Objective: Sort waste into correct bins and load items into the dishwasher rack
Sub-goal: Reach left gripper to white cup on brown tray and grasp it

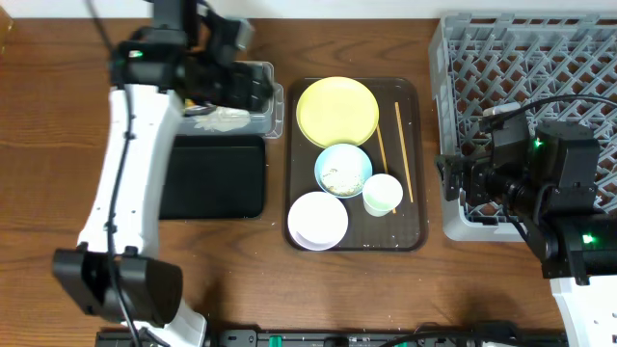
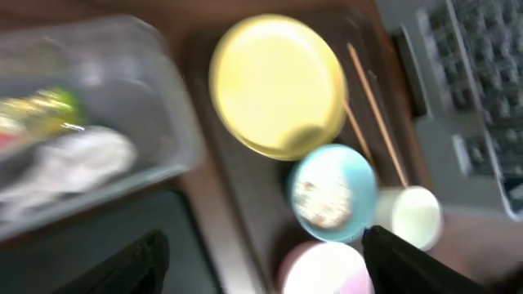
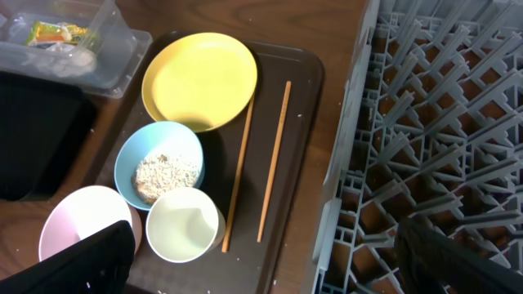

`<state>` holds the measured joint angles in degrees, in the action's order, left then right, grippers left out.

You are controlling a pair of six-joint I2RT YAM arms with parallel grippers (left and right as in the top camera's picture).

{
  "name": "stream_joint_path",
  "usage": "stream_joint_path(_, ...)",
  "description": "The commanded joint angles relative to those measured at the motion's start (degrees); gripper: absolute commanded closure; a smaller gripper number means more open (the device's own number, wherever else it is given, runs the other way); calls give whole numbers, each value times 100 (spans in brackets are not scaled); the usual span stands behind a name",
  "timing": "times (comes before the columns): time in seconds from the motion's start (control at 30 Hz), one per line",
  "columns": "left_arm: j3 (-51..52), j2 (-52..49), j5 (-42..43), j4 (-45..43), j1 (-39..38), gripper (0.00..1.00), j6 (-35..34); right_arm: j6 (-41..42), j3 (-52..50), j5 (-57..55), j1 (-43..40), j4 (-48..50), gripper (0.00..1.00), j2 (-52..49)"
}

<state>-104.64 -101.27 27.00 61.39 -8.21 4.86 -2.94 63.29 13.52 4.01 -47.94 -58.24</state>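
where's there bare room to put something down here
Free: the black tray, bare, beside the clear tub; the table strip between the brown tray and the dishwasher rack; the rack's grid, nothing in it. Crowded: the brown tray, filled by yellow plate, blue bowl, white bowl, cup and chopsticks.

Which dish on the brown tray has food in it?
The light blue bowl, mid-tray: it holds rice-like scraps. The yellow plate, white bowl and small white cup look empty.
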Motion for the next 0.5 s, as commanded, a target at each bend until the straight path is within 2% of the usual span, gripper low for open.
stream_joint_path(0.0, 79, -157, 7, 87, -433, 23, -756, 76, 109, 48, 46, 9, 1, 9)
stream_joint_path(0.13, 328, -267, -186, 74, -1038, 25, -1080, 76, 109, 48, 46, -22, 1, 9)
stream_joint_path(0.33, 597, -468, -1049, 48, -1814, 26, -1941, 76, 109, 48, 46, -72, 1, 9)
stream_joint_path(0.47, 682, -691, -1128, -37, -2240, 26, -2063, 79, 109, 48, 46, -74, 1, 9)
